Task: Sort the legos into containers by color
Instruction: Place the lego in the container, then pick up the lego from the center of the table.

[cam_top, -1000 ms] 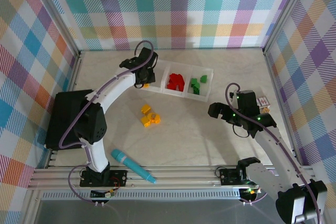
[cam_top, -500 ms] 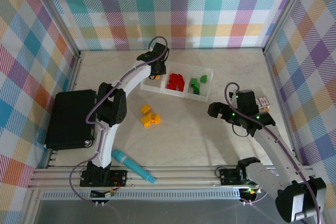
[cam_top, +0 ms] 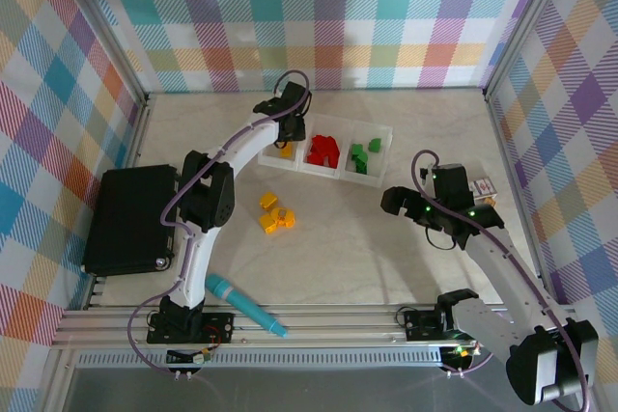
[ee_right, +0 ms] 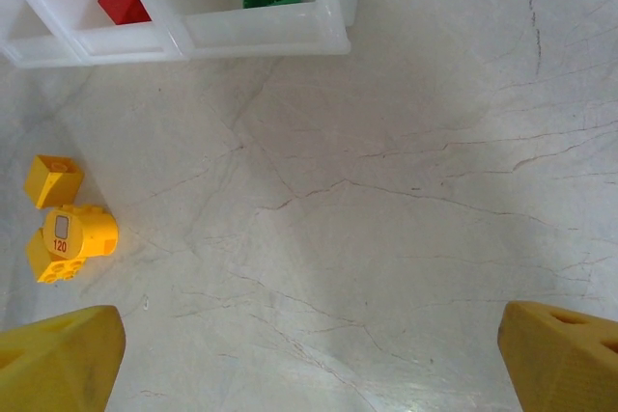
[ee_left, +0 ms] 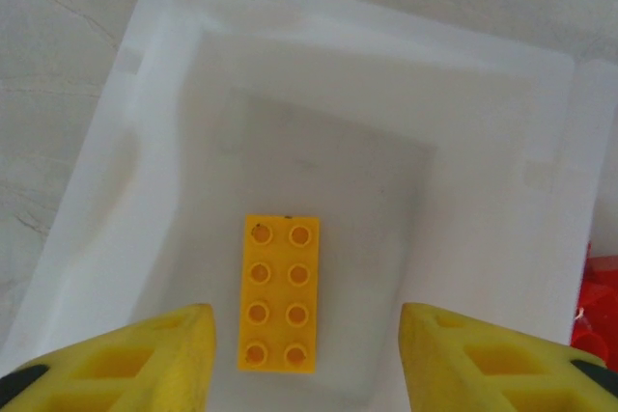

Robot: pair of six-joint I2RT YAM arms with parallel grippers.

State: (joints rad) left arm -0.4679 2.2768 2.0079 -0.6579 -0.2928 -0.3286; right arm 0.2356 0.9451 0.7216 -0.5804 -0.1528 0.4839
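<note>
Left gripper [ee_left: 304, 373]: jaws apart, nothing clamped. Its two yellow fingers [ee_left: 145, 359] sit at the lower edge of the wrist view, with open space between them.

Yellow brick [ee_left: 278, 293]: a two-by-four, studs up. It lies flat on the floor of the end compartment of the tray [ee_left: 174, 123], directly below the left gripper. It sits in the gap between the fingers and touches neither. Its long axis runs straight ahead of the hand.

To the right of the right-hand finger, past the compartment wall, a sliver of the red bricks [ee_left: 591, 301] shows in the neighbouring compartment.

Top view: the left gripper hangs over the tray's leftmost compartment. The red bricks fill the middle compartment just to its right. The green bricks [cam_top: 362, 154] lie in the compartment beyond that.

The loose yellow bricks [cam_top: 275, 214] lie on the table [cam_top: 338, 258] behind the left gripper, toward its arm's base and well apart from the tray.

Right gripper [ee_right: 309, 364]: jaws spread wide, nothing between them, bare table below. The tray's near rim is ahead and to its left, with the green-brick compartment the closest one. The loose yellow bricks are a small cluster ahead of its left finger. One rounded piece in that cluster carries a label reading 120.

The teal marker [cam_top: 243, 305] and the black box [cam_top: 126, 219] both lie well behind the left gripper, near its arm's base. The black box is off to the arm's left.
</note>
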